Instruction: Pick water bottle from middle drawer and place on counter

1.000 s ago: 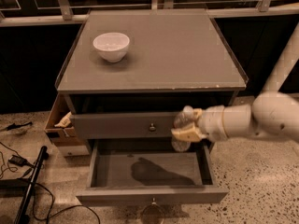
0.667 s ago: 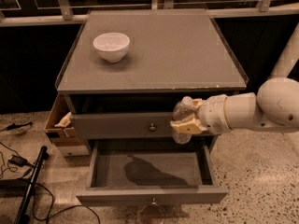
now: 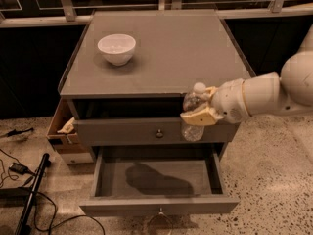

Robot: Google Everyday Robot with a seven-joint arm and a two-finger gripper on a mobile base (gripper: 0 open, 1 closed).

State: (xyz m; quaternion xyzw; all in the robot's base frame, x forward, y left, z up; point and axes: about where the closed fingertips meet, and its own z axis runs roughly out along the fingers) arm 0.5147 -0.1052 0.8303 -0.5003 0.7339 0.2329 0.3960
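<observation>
My gripper [image 3: 198,107] is shut on the water bottle [image 3: 192,129], a small clear bottle with a white cap [image 3: 199,87]. It holds the bottle upright in the air, in front of the counter's front edge near its right corner. The cap is level with the counter [image 3: 176,53] top. The middle drawer [image 3: 156,180] is pulled open below, with a bare grey floor and a metal pull at its front. My white arm [image 3: 264,94] reaches in from the right.
A white bowl [image 3: 117,48] stands on the counter's back left. A shut drawer front with a round knob [image 3: 159,133] is above the open drawer. A cardboard box [image 3: 66,133] stands left of the cabinet. Cables and a black pole [image 3: 29,199] lie on the floor at left.
My gripper has lifted the bottle from in front of the knob drawer up to the level of the counter's front edge.
</observation>
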